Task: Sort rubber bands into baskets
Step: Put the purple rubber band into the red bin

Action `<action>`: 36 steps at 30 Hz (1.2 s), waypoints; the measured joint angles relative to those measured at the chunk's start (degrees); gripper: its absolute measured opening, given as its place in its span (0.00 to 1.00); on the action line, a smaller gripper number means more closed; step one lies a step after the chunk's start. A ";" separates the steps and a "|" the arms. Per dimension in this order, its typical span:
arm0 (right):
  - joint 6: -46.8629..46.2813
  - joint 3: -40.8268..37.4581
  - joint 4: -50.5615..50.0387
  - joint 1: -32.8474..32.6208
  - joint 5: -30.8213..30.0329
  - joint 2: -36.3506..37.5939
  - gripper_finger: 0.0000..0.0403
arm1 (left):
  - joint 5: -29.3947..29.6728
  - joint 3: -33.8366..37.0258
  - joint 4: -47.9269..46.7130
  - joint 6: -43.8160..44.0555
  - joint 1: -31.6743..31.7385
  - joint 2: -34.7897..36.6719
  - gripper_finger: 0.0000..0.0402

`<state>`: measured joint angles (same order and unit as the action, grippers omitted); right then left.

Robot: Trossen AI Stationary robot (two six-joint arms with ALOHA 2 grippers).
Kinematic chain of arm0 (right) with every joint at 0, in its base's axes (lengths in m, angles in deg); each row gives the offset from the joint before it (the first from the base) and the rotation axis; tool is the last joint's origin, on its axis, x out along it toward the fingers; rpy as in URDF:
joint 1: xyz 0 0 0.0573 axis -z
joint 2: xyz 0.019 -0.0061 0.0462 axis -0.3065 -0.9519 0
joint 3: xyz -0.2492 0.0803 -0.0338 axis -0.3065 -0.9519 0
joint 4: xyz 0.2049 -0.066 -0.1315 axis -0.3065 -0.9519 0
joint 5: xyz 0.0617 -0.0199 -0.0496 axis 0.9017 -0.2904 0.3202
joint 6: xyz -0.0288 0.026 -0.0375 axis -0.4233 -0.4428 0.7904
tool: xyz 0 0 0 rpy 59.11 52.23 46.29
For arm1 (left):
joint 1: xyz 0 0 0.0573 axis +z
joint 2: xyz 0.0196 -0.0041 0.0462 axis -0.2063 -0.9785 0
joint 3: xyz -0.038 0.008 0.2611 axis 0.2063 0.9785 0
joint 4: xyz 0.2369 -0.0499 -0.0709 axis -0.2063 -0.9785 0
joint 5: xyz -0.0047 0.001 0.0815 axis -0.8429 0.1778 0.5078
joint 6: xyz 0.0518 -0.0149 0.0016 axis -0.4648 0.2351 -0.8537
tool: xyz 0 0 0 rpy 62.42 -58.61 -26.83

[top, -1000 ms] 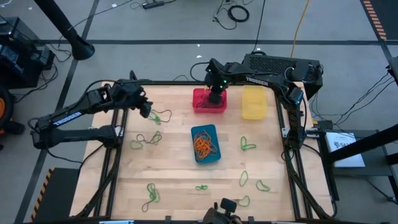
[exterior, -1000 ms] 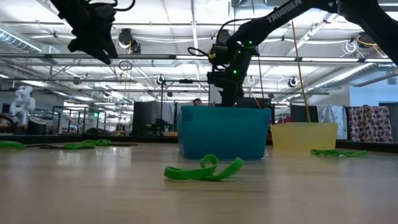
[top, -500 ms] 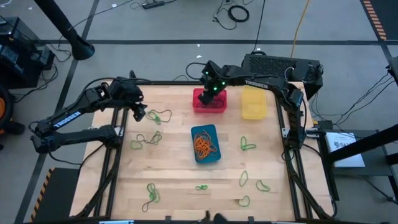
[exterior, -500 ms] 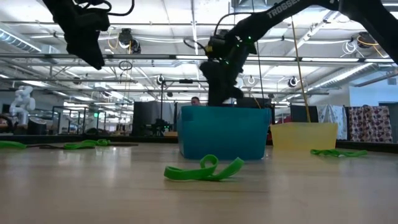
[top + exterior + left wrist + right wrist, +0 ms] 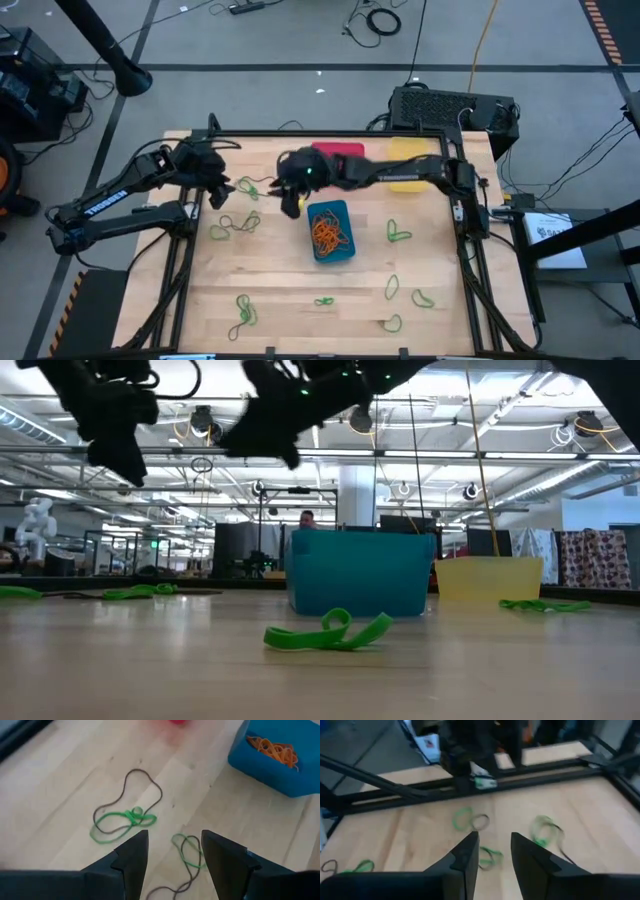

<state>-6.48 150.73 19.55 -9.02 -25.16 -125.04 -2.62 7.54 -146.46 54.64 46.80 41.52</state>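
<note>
Your right hand (image 5: 291,203) is hanging above the surface (image 5: 280,280), reached far across toward the left side, just beside the upper left corner of the blue basket (image 5: 331,231). Its fingers (image 5: 465,855) are standing a narrow way apart with nothing between them. Looking past them, you are seeing green and dark rubber bands (image 5: 470,821) lying loose on the wood below and ahead, none touching the hand. Your left hand (image 5: 218,189) is hovering near the left rear of the surface, its fingers (image 5: 131,856) about half open and empty. Directly below and ahead of it a tangle of rubber bands is lying flat: a dark loop knotted with a green one (image 5: 126,812), and a second green and dark pair (image 5: 186,855) showing between the fingertips. In the high view those same bands (image 5: 258,187) are lying between your two hands, close to both. The blue basket is sitting mid-surface with orange bands (image 5: 330,233) piled in it. The red basket (image 5: 338,150) and the yellow basket (image 5: 410,165) are sitting along the far edge, partly hidden behind the right arm. More green bands are lying scattered well apart from both hands: one right of the blue basket (image 5: 398,235), several near the front edge (image 5: 244,312).
</note>
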 joint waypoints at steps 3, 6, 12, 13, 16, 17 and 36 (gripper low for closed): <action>0.07 0.01 4.86 -1.59 1.02 -2.85 0.27 | -0.02 0.98 0.18 2.06 -0.04 2.10 0.48; -0.41 0.25 7.90 -2.50 3.69 -6.05 0.27 | 0.00 1.42 0.19 3.79 -0.04 3.88 0.48; 0.10 10.93 5.48 -4.32 4.06 -15.18 0.27 | 0.07 1.47 0.16 6.70 -0.04 5.94 0.48; 0.45 13.78 4.04 -4.60 4.08 -17.36 0.27 | 0.07 1.47 0.11 6.98 -0.07 6.13 0.48; 1.10 23.07 -1.56 -5.07 4.09 -23.90 0.27 | 0.05 1.47 -1.02 8.18 -0.17 6.62 0.48; 1.32 26.25 -3.55 -5.23 4.09 -26.18 0.27 | 0.07 1.47 -1.69 8.22 -0.15 6.77 0.48; 14.72 35.02 -13.21 -5.24 4.82 -34.68 0.27 | 1.60 1.47 -5.67 9.67 -0.15 9.52 0.48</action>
<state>8.24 185.75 6.34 -14.26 -20.34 -159.72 -1.02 9.01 -152.13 64.31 46.65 51.05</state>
